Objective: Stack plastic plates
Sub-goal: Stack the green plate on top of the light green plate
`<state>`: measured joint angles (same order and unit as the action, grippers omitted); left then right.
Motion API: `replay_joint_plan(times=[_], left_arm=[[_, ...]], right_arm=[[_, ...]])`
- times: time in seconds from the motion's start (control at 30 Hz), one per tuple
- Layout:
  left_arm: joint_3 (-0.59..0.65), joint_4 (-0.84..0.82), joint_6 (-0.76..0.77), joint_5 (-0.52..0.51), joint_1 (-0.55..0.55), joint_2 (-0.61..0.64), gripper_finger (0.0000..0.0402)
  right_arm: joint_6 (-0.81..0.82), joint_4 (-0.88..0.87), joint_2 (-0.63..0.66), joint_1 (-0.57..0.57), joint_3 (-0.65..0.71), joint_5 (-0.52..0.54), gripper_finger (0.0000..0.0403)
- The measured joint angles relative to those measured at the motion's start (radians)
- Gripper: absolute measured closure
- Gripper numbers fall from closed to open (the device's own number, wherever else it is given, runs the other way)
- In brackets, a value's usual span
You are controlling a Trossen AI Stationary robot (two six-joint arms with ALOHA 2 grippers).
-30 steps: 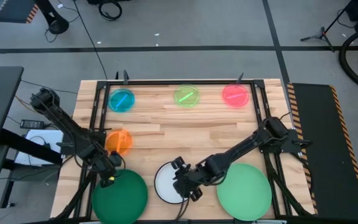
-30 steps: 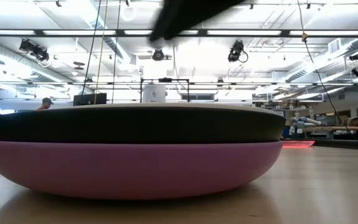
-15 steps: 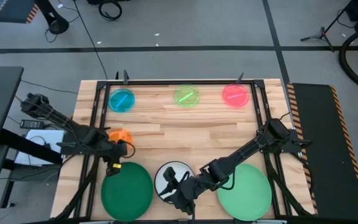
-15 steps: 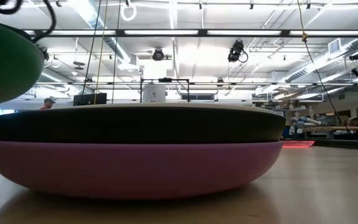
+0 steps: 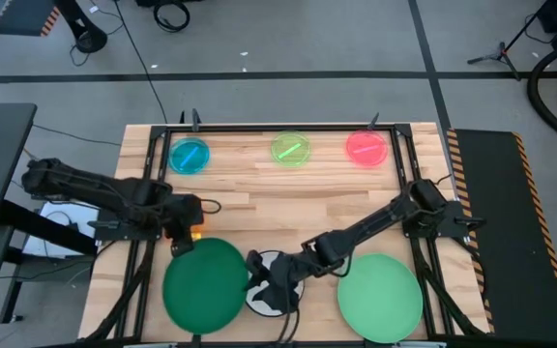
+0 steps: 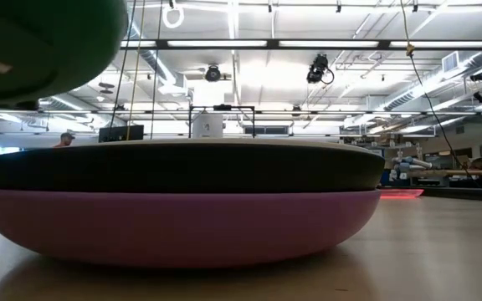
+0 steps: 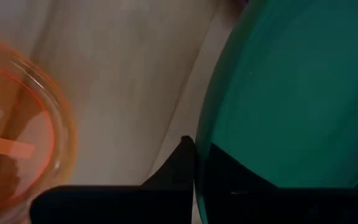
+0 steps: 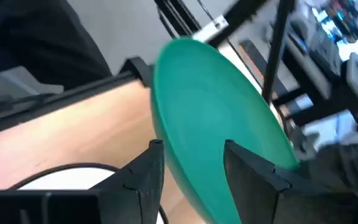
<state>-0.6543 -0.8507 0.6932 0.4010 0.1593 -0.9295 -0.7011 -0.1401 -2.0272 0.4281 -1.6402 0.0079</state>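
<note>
Hiding part of the white plate [image 5: 277,288], the right claw [image 5: 259,280] gapes empty.

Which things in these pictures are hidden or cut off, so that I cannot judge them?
- Stack order: in the high view the right gripper covers the white plate; the black and purple plates do not show there.
- Low view: the purple plate and black plate block the table behind.
- Left wrist view: the dark green plate runs past the picture's edge.
</note>
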Motion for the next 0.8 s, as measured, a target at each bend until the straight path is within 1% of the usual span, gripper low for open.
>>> replay_joint_plan(times=[0.13,0.3,0.47,0.6,0.8], left_arm=[[-0.043,-0.015,-0.027,-0.006,-0.048,0.0,0.0387],[-0.063,-0.023,-0.093,-0.006,-0.093,-0.022,0.0387],[-0.067,-0.033,-0.162,-0.007,-0.098,-0.072,0.0386],[-0.067,-0.032,-0.195,-0.005,-0.098,-0.111,0.0386],[-0.067,0.016,-0.201,0.0,-0.098,-0.127,0.0385]], right_arm=[[-0.028,-0.017,0.0,-0.028,0.0,-0.056,0.0229],[-0.072,-0.057,0.0,-0.051,0.0,-0.061,0.0229],[-0.085,-0.122,0.0,-0.076,0.0,-0.095,0.0239],[-0.084,-0.152,0.0,-0.089,0.0,-0.106,0.0265],[-0.085,-0.156,0.0,-0.078,0.0,-0.107,0.0326]])
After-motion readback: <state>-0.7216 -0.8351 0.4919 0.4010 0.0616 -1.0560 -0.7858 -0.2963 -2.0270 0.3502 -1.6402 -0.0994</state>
